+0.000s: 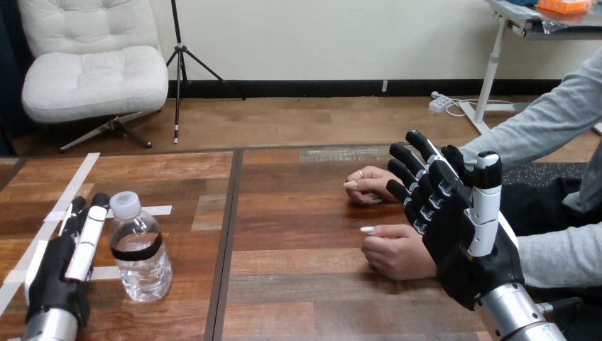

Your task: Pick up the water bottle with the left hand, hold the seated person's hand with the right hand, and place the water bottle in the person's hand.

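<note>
A clear water bottle (pixel 141 249) with a white cap and a black band stands upright on the table at the left. My left hand (pixel 62 264) hovers just left of it, fingers straight and open, a small gap from the bottle. At the right, my right hand (pixel 454 227) is raised with its fingers straight and spread, open, holding nothing. It hangs just right of the person's near hand (pixel 397 250), which lies loosely curled on the table; I cannot tell whether they touch. The person's far hand (pixel 370 185) rests on the table behind it.
White tape strips (pixel 71 186) mark the table's left part. A dark seam (pixel 228 241) runs front to back between the two wooden tabletops. The person's grey sleeves (pixel 539 135) come in from the right edge.
</note>
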You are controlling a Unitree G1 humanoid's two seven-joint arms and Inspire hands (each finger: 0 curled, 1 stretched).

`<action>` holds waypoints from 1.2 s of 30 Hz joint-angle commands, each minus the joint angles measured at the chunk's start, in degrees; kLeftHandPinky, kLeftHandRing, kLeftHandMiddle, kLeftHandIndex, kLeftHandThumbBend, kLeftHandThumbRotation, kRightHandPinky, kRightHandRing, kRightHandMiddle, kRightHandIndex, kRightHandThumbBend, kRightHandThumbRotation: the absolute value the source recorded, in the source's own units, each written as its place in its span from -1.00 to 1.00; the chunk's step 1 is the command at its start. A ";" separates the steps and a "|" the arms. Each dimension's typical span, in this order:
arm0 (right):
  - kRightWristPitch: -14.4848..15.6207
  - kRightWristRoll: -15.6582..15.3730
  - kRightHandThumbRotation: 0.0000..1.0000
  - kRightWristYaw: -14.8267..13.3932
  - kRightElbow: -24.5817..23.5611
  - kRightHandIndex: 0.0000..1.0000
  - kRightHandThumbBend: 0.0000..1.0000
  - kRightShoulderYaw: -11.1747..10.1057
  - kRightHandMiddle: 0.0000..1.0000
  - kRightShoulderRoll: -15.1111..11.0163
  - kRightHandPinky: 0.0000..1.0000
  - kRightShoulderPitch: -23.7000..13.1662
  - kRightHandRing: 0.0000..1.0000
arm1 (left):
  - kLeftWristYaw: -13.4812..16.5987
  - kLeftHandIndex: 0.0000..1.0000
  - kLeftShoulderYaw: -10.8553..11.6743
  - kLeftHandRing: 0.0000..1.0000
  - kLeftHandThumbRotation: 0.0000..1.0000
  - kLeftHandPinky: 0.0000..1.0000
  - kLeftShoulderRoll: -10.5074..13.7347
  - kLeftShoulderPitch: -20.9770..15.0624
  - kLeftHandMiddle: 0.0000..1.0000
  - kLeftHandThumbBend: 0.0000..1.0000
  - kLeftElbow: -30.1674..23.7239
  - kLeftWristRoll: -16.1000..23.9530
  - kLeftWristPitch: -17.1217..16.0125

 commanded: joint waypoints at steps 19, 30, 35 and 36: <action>-0.61 1.22 1.00 0.23 -2.49 0.96 1.00 -0.64 0.90 0.14 1.00 -2.51 0.95 | 1.78 1.00 -3.93 1.00 0.70 1.00 5.71 -6.25 1.00 0.52 4.10 6.98 1.80; -0.82 1.42 1.00 0.64 -2.15 0.95 1.00 -0.80 0.90 -0.04 1.00 -2.62 0.94 | 3.29 1.00 -4.78 1.00 0.70 1.00 6.23 -6.10 1.00 0.89 4.54 8.46 -0.70; -0.85 1.46 1.00 0.72 -2.01 0.95 1.00 -0.83 0.90 -0.06 1.00 -2.68 0.94 | 3.57 1.00 -5.00 1.00 0.74 1.00 6.18 -5.93 1.00 0.97 5.30 8.36 -3.02; -0.80 1.48 1.00 0.70 -2.01 0.95 1.00 -0.83 0.90 -0.04 1.00 -2.69 0.94 | 3.64 1.00 -5.06 1.00 0.76 1.00 6.19 -5.90 1.00 0.97 5.45 8.40 -3.38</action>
